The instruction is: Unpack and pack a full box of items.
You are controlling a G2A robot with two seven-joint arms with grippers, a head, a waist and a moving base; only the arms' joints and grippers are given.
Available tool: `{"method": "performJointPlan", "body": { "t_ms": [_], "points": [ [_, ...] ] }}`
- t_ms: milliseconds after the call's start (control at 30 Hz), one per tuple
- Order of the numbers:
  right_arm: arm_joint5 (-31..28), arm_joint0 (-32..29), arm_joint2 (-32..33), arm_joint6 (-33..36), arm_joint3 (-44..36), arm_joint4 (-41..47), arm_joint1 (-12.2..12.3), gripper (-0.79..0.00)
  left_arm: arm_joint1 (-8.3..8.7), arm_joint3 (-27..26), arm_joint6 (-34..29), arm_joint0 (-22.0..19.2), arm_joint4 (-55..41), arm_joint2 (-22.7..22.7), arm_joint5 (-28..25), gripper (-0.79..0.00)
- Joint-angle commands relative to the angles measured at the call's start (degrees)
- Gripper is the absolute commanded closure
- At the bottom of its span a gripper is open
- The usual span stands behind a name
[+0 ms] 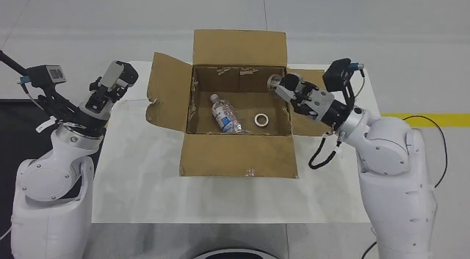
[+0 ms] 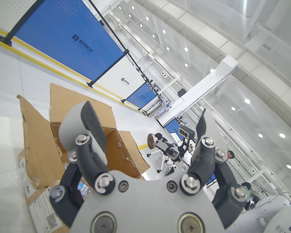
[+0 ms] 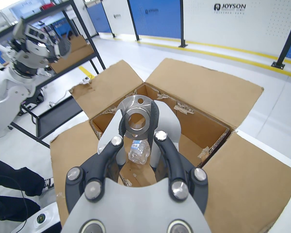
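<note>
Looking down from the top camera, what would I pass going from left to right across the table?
The left hand → box's open left flap → water bottle → small white ring → right hand gripping the metal flange.

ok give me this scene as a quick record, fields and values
box: open on table, four flaps out
in box: bottle lying flat, white ring beside it, apart
right jaws: shut on flange, over the box's far right corner
left jaws: open, empty, raised left of the box, not touching it
</note>
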Motion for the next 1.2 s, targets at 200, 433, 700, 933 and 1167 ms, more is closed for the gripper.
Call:
{"method": "performJointPlan", "body": {
  "t_ms": [200, 433, 700, 933, 1167],
  "points": [
    [-0.9, -0.2, 0.2, 0.1, 0.1, 0.5, 0.1, 0.000, 0.00, 0.0, 0.0, 0.0, 0.0, 0.0, 0.0, -0.785],
    [4.7, -1.0, 1.4, -2.9, 0.1, -5.3, 0.3, 0.000, 0.00, 0.0, 0.0, 0.0, 0.0, 0.0, 0.0, -0.785],
    [19.0, -3.3, 5.0, -5.2, -0.2, -20.2, 1.1, 0.000, 0.00, 0.0, 0.0, 0.0, 0.0, 0.0, 0.0, -0.785],
    [28.9, -0.2, 5.1, -0.6, 7.9, -36.5, 1.9, 0.000, 0.00, 0.0, 0.0, 0.0, 0.0, 0.0, 0.0, -0.785],
    [30.4, 7.6, 4.8, -0.2, 25.3, -38.9, 2.1, 0.000, 0.00, 0.0, 0.0, 0.0, 0.0, 0.0, 0.0, -0.785]
  ]
}}
